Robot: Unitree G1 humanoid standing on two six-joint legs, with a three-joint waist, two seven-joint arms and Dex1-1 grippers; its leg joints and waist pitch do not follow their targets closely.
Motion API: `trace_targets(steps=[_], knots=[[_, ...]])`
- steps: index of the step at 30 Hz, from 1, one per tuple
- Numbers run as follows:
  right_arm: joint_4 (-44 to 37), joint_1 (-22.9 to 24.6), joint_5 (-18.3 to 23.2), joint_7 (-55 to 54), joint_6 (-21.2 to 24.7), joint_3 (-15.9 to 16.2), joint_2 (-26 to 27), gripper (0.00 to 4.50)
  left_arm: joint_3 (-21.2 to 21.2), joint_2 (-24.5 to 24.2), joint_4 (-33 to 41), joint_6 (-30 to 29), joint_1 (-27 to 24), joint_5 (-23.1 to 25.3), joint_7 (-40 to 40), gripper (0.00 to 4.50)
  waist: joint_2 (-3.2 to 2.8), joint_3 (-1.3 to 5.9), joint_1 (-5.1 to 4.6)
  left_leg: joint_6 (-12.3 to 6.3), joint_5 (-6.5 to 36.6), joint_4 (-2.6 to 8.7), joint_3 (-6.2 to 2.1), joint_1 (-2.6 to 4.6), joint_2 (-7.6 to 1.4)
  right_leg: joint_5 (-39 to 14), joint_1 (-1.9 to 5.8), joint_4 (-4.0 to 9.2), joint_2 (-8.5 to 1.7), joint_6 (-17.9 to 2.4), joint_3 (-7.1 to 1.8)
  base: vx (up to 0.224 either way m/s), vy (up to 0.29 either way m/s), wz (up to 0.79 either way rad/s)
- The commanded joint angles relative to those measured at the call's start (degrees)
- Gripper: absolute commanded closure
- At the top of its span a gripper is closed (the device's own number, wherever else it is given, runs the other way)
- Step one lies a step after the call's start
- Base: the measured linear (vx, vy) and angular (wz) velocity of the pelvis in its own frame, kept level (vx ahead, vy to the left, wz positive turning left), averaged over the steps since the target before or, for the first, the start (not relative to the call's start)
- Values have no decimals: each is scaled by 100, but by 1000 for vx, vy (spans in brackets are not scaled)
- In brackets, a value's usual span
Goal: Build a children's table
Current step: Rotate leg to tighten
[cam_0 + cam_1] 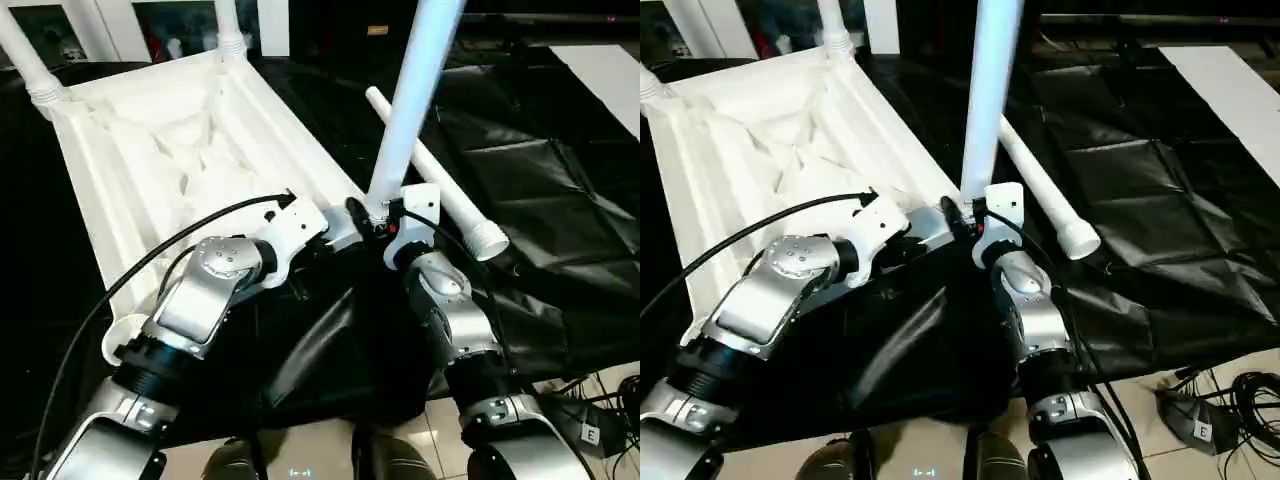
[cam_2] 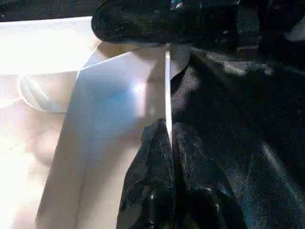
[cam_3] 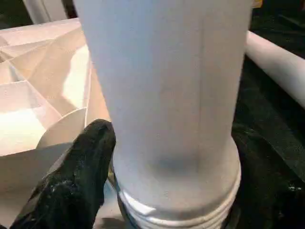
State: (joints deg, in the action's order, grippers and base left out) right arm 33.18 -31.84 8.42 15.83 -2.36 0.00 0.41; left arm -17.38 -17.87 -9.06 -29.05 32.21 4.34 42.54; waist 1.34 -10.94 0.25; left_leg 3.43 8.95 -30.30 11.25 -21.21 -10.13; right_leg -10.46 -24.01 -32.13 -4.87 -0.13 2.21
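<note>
From the head camera, the white tabletop point(image 1: 170, 160) lies underside up on the black sheet point(image 1: 540, 190), two legs point(image 1: 30, 60) already standing in its far corners, a loose leg point(image 1: 440, 195) lying beside it, and an upright leg point(image 1: 415, 90) rising at the near corner where both grippers meet. Left wrist view: the left gripper point(image 2: 170, 138) has its fingers clenched tight, pinching the tabletop's thin rim. Right wrist view: the right gripper's black finger point(image 3: 78, 176) sits against the upright leg's threaded base, jaws spread around it.
</note>
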Motion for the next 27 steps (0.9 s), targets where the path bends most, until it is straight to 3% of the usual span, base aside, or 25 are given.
trace_targets(steps=[1,3,5,6,8,10,12,13,14,15,16,18,19,21,24,27], knots=[[-273,70,82,309,169,236,-55,64,-363,-69,-291,-124,-271,90,155,450,-2,258,16,-173,1916,407,-145,72,-277,-2257,127,417,-339,-855,-256,0,0,0],[-594,159,60,663,306,348,-351,64,-385,-192,-149,-165,-333,36,330,450,2,276,23,-223,1721,391,-133,62,-278,-1999,149,382,-321,-916,-255,0,0,0],[-976,329,-263,1219,514,584,-977,64,-441,-414,40,-129,-443,-11,600,450,2,294,37,-294,1417,364,-114,58,-278,-1581,169,347,-298,-1020,-247,0,0,0],[-1116,396,-255,1459,566,610,-1158,64,-425,-462,104,-116,-484,-65,680,450,-6,300,37,-382,1333,341,-86,64,-278,-1423,160,335,-294,-1099,-253,63,-11,7],[-1416,510,-46,1956,756,597,-1456,64,-394,-573,199,-33,-548,-148,836,450,-5,335,38,-513,1086,298,-73,34,-264,-1097,212,290,-303,-1253,-256,76,-13,5],[-1726,610,193,2463,983,593,-1752,64,-354,-697,301,-8,-604,-220,985,450,-37,373,45,-777,451,235,-54,28,-263,-16,257,163,-267,-1539,-245,69,-18,0],[-2000,717,357,3004,1079,688,-2070,64,-300,-841,443,-13,-668,-321,1185,450,-50,400,51,-910,97,193,-50,29,-267,608,277,94,-254,-1671,-246,31,-10,0],[-2102,762,420,3230,1092,739,-2200,64,-279,-905,505,-14,-697,-368,1281,450,-20,438,50,-1139,-393,122,-34,-5,-249,1489,302,-4,-227,-1831,-253,0,0,0],[-2163,794,572,3564,1155,778,-2340,64,-269,-1051,568,174,-730,-435,1509,450,-37,423,60,-1182,-407,112,-24,-10,-241,1609,285,-9,-222,-1863,-253,0,0,0],[-2171,799,607,3640,1160,787,-2365,64,-264,-1083,583,214,-739,-462,1573,450,-15,384,57,-1217,-146,122,-21,-31,-233,1422,292,19,-243,-1870,-245,0,0,0],[-2185,801,709,3839,1203,828,-2434,64,-235,-1186,640,250,-758,-542,1716,450,-27,369,57,-1139,178,153,-24,-14,-256,873,290,69,-262,-1836,-232,0,0,0],[-2183,797,789,4007,1235,858,-2468,64,-225,-1285,704,340,-776,-602,1841,450,-33,344,58,-1007,455,178,-28,-2,-277,270,276,119,-270,-1803,-229,0,0,0],[-2167,788,829,4105,1255,855,-2469,64,-214,-1335,741,335,-786,-648,1897,450,-38,317,71,-775,797,211,-29,42,-300,-491,238,184,-272,-1706,-234,0,0,0],[-2036,739,802,4179,1197,856,-2433,64,-208,-1398,780,367,-801,-702,1997,450,-42,306,76,-596,962,233,-32,76,-314,-882,209,218,-269,-1618,-243,0,0,0],[-1896,674,693,4296,1164,911,-2397,64,-226,-1464,879,387,-827,-767,2098,450,-27,330,74,-545,778,226,-36,60,-306,-660,220,169,-263,-1622,-249,0,0,0],[-1796,621,589,4334,1108,1020,-2428,64,-229,-1488,935,368,-847,-794,2117,450,-39,364,83,-704,341,187,-17,67,-301,94,230,90,-239,-1733,-252,0,0,0]])
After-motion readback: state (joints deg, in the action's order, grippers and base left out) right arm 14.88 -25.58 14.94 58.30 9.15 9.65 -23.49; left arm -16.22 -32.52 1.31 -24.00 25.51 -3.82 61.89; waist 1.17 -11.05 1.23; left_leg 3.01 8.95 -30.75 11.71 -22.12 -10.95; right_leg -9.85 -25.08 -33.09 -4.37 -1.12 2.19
